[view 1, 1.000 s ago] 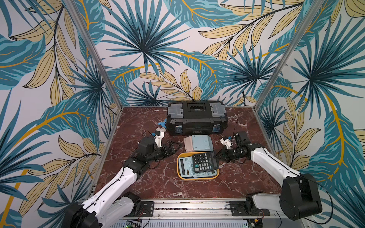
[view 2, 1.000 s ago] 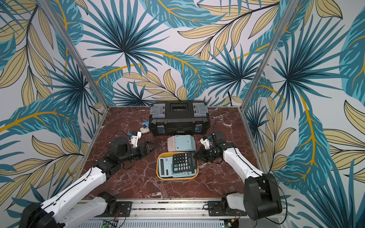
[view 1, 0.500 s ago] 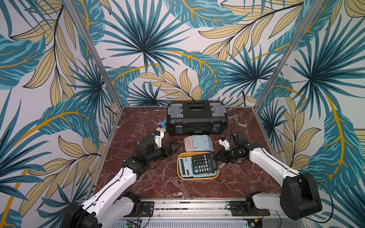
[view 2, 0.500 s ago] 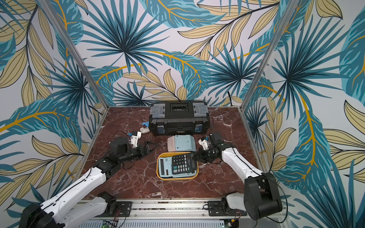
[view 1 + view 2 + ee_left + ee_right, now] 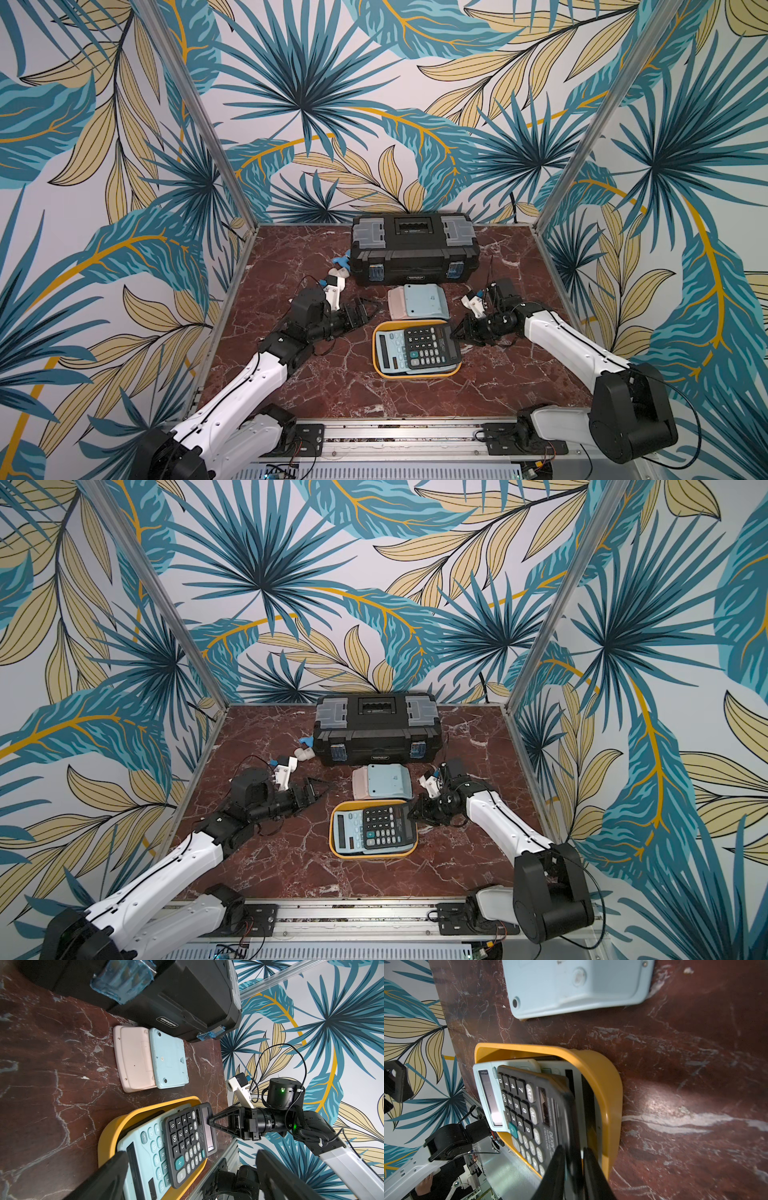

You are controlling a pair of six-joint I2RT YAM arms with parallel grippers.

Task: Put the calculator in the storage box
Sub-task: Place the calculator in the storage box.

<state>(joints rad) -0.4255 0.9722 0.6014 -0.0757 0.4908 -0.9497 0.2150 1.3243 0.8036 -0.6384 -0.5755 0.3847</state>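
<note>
Left wrist: "00" on black calculator [image 5: 187, 1142]

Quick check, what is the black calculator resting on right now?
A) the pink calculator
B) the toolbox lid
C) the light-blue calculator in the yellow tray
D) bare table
C: in both top views and the left wrist view, the black calculator lies keys-up on top of the light-blue calculator, which sits inside the yellow tray.

Marble table [image 5: 332, 386]: toolbox [image 5: 413, 249], storage box [image 5: 375, 353], calculators [image 5: 424, 301].
</note>
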